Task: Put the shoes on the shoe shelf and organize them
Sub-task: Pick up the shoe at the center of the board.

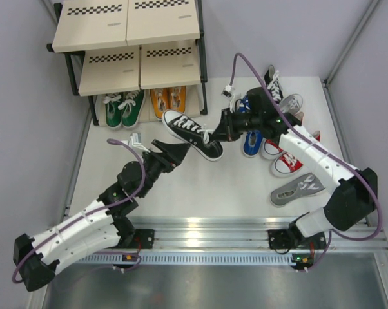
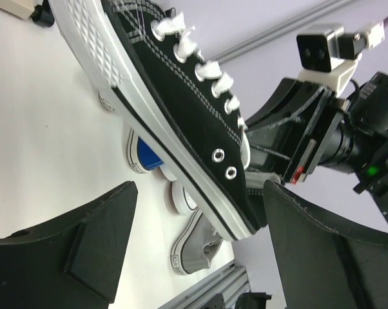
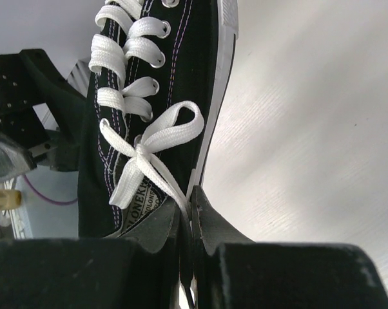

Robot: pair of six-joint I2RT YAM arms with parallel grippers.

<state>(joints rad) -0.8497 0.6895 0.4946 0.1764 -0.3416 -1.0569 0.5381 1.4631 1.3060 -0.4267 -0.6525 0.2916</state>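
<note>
My right gripper [image 1: 218,133] is shut on the side wall of a black sneaker [image 1: 191,132] and holds it above the table; the pinch shows in the right wrist view [image 3: 193,212]. My left gripper [image 1: 176,153] is open, its fingers on either side of the shoe's heel end [image 2: 232,193], not touching it. The shoe shelf [image 1: 135,48] stands at the back left, with a green pair [image 1: 124,107] and an orange pair [image 1: 168,98] on its lowest board. A blue shoe [image 1: 251,141], red shoes [image 1: 289,159], a grey shoe [image 1: 297,190] and another black shoe [image 1: 274,82] lie at the right.
White walls close both sides. A metal rail [image 1: 207,232] runs along the table's near edge. A second grey shoe [image 1: 293,102] lies behind the right arm.
</note>
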